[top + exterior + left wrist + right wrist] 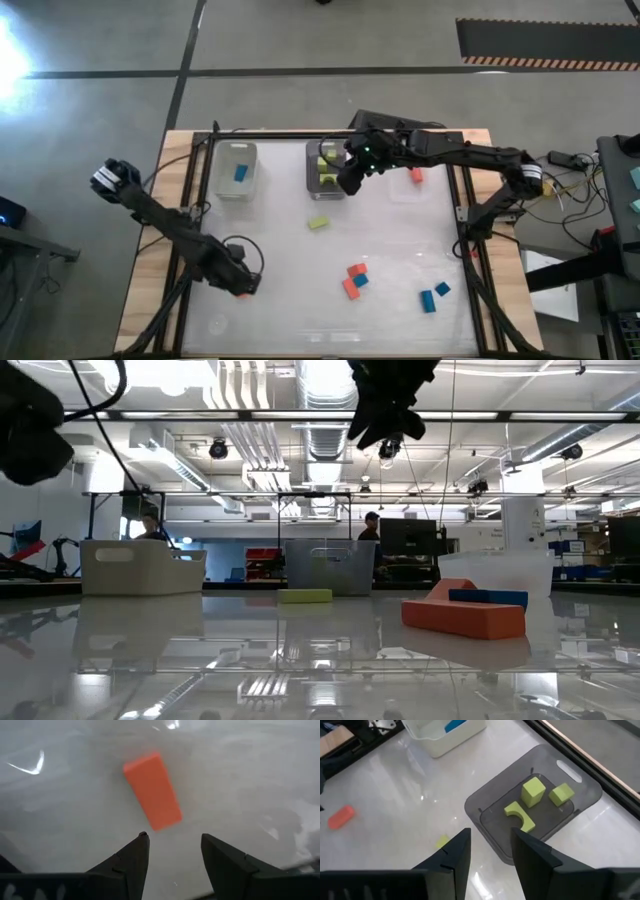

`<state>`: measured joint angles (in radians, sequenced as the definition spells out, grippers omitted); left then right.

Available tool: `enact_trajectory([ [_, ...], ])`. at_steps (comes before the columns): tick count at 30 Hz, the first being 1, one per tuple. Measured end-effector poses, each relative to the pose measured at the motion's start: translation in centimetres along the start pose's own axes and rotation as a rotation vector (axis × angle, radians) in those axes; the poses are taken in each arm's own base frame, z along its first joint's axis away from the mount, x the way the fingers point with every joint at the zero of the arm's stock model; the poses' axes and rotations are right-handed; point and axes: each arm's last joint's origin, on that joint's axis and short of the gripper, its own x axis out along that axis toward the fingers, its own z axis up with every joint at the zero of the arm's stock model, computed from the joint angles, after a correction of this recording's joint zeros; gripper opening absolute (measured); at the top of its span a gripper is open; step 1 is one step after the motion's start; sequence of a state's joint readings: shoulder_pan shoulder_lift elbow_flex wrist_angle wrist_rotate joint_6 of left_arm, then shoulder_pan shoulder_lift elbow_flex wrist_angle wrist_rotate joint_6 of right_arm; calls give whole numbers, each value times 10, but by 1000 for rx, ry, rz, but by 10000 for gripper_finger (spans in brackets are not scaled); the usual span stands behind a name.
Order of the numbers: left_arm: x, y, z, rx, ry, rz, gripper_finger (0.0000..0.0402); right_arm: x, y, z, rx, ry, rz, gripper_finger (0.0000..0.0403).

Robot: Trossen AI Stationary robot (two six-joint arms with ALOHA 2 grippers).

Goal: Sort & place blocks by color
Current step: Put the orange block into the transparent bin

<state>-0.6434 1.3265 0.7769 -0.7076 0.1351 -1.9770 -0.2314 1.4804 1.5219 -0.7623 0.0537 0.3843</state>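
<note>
Right gripper (352, 172) hangs above the middle grey bin (324, 182), fingers (454, 855) parted, nothing between them. Inside that bin: three lime green blocks (533, 791), one with an arched cutout. A fourth lime green block (319, 222) lies flat on the white tabletop (400, 240) just in front of the bin.

Left gripper (240, 283) is low over the table's near left part, fingers (131, 860) spread, released; an orange-red block (152, 790) lies on the surface just ahead of the tips, not touched.

Left white bin (234, 170) holds one blue block (241, 173). Right clear bin (420, 180) holds one orange-red piece.

Loose near centre-front: two orange-red blocks (354, 280) with a blue one touching; two more blue blocks (434, 295) further right
</note>
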Motion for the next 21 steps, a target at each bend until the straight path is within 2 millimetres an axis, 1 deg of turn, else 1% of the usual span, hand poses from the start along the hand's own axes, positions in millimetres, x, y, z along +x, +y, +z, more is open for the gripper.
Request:
enact_trajectory([
  [6, 16, -2, 4, -14, -96, 47, 164, 4, 0, 0, -7, 5, 0, 130],
  [9, 22, -2, 5, -17, -109, 72, 164, 4, 0, 0, -18, 1, 2, 126],
  [16, 21, -1, 5, -18, -124, 75, 164, 4, 1, 0, -29, 0, 2, 125],
  [21, 24, 3, 8, -19, -145, 125, 164, 4, 1, 0, -28, 0, 3, 123],
])
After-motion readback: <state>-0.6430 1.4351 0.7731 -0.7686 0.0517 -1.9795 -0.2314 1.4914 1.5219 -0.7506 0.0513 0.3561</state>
